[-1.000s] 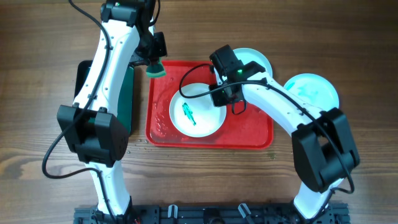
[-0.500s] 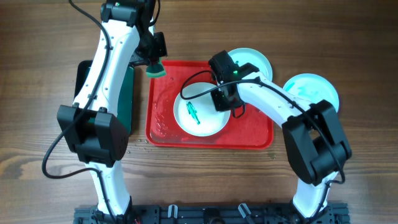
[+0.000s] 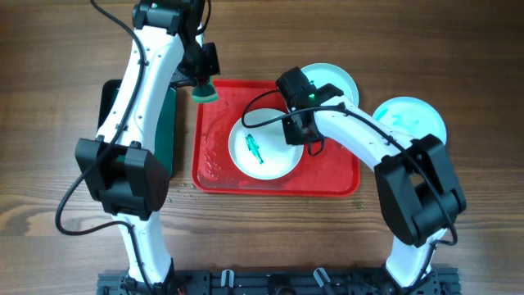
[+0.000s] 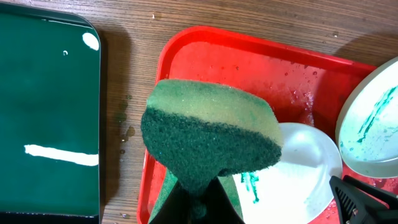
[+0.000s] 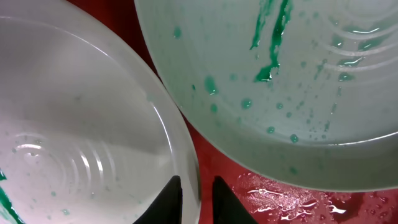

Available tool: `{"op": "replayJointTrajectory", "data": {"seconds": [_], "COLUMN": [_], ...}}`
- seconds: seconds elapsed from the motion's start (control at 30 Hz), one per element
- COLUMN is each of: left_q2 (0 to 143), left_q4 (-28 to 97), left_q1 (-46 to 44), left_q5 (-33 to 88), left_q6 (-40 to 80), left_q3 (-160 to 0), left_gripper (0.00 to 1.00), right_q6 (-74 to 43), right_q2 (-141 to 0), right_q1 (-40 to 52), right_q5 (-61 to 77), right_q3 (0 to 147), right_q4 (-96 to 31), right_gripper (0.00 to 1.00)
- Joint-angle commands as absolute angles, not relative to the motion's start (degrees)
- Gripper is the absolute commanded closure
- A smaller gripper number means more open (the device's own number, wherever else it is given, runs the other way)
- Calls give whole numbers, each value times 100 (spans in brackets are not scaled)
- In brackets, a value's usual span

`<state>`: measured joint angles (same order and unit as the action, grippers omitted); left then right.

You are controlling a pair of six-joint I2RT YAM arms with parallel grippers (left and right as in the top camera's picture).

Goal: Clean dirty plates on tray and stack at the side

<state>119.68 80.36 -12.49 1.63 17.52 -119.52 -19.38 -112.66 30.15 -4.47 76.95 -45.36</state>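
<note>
The red tray [image 3: 332, 168] lies mid-table. A white plate [image 3: 266, 156] with a teal smear sits on it. My right gripper [image 3: 299, 133] is at this plate's right rim; in the right wrist view its fingers [image 5: 193, 183] straddle the rim of the white plate [image 5: 81, 124]. A second white plate [image 3: 332, 79] with a teal smear [image 5: 270, 37] overlaps the tray's far right edge. A pale aqua plate [image 3: 412, 121] lies on the table to the right. My left gripper [image 3: 205, 82] is shut on a green sponge [image 4: 211, 134] above the tray's far left corner.
A dark green tray [image 3: 168, 135] lies left of the red tray, partly under my left arm; it also shows in the left wrist view [image 4: 43, 112]. Water drops cover the red tray's floor [image 5: 292, 199]. Bare wooden table surrounds the trays.
My right gripper has closed in on the white plate's rim and the plate has shifted slightly to the right. The left arm and sponge have not moved.
</note>
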Motion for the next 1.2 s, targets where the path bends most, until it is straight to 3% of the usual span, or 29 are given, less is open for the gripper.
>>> {"op": "replayJointTrajectory", "data": {"seconds": [0.0,0.07,0.17,0.23,0.37,0.5,0.53,0.6,0.7,0.8,1.03,1.1,1.17], "left_q2": [11883,11883,11883,11883,11883,11883,11883,11883,11883,11883,11883,11885,11885], "left_q4": [8044,8044,8036,8038,8044,8042,8042,8040,8040,8038,8042,8062,8112], "left_q1": [-1264,-1264,-1264,-1264,-1264,-1264,-1264,-1264,-1264,-1264,-1264,-1264,-1264], "left_q5": [189,189,189,189,189,189,189,189,189,191,193,193,193], "left_q6": [1824,1824,1824,1824,1824,1824,1824,1824,1824,1824,1826,1826,1824], "left_q3": [-12001,-12001,-12001,-12001,-12001,-12001,-12001,-12001,-12001,-12001,-11998,-11998,-11985], "left_gripper": [96,96,96,96,96,96,96,96,96,96,96,96,96], "right_q6": [-2078,-2058,-1949,-2049,-3898,-4539,-4449,-3660,-2991,-2998,-3214,-3323,-3452], "right_q2": [-11408,-11485,-11491,-11491,-11491,-11491,-11491,-11491,-11491,-11493,-11498,-11498,-11498], "right_q1": [2991,2991,2991,2991,3173,3568,3601,3597,3592,3592,3573,3529,3487], "right_q5": [-357,-338,-237,320,1020,539,502,403,233,237,650,650,690], "right_q3": [7647,7647,7660,7660,7638,7638,7638,7638,7638,7638,7190,7181,7181], "right_q4": [-4504,-4504,-4477,-4372,-4178,-4084,-3990,-3715,-3441,-3326,-3017,-3002,-3000], "right_gripper": [82,82,96,96,96,96,92,70,68,78,80,93,96]}}
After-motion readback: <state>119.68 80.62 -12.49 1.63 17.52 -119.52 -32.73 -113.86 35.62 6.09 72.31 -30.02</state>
